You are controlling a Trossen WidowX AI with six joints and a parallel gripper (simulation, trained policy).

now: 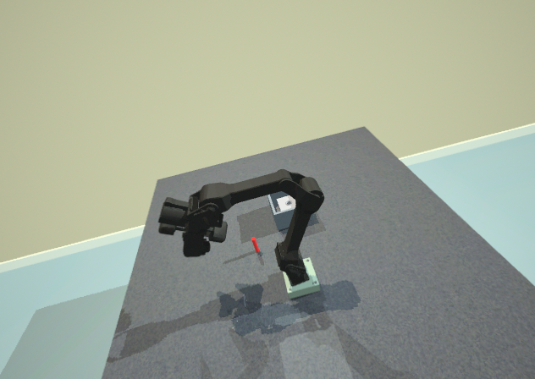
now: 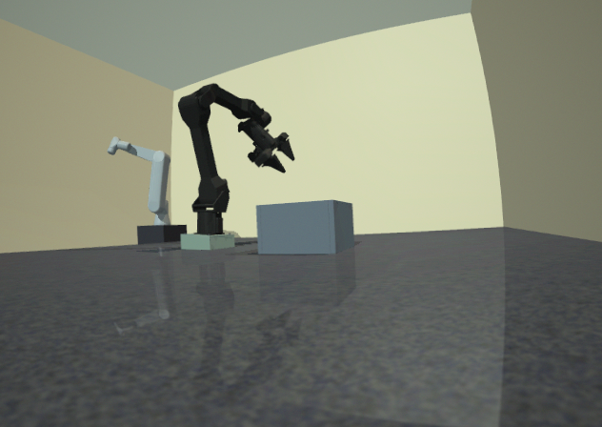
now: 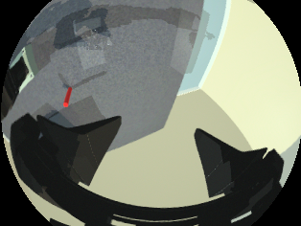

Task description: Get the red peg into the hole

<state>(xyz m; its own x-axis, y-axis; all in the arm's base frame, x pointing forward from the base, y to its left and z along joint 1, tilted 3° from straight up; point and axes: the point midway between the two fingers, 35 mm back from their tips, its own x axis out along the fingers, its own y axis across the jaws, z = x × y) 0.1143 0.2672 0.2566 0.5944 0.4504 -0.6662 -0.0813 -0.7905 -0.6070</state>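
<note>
Top view, counter [image 1: 388,237] [image 2: 291,364] [image 3: 139,86]: grey, finely speckled, crossed by shadows.
Top view, red peg [image 1: 256,244] [image 3: 68,97]: slim, smooth rod, apparently upright on the counter, outside the box.
Top view, open box [image 1: 283,222] [image 2: 296,228]: blue-grey, straight-walled, near the peg.
Top view, plate [image 1: 281,205]: white, inside the box, with a dark round spot; partly hidden by the arm.
Top view, arm [image 1: 255,187] [image 2: 201,145]: matt black, on a mint-green block [image 1: 317,287] [image 2: 190,242] [image 3: 30,61] with squared edges.
Exterior view, hand [image 1: 194,230] [image 2: 289,165] [image 3: 159,126]: raised above the counter, tilted downward, pointed fingers spread.
Exterior view, second arm [image 2: 156,179]: pale, rounded, on a dark block [image 2: 147,234].
Wrist view, hand: wide open, gripping nothing; black, faceted, wedge-like fingers.
Wrist view, peg: well apart from the fingers.
</note>
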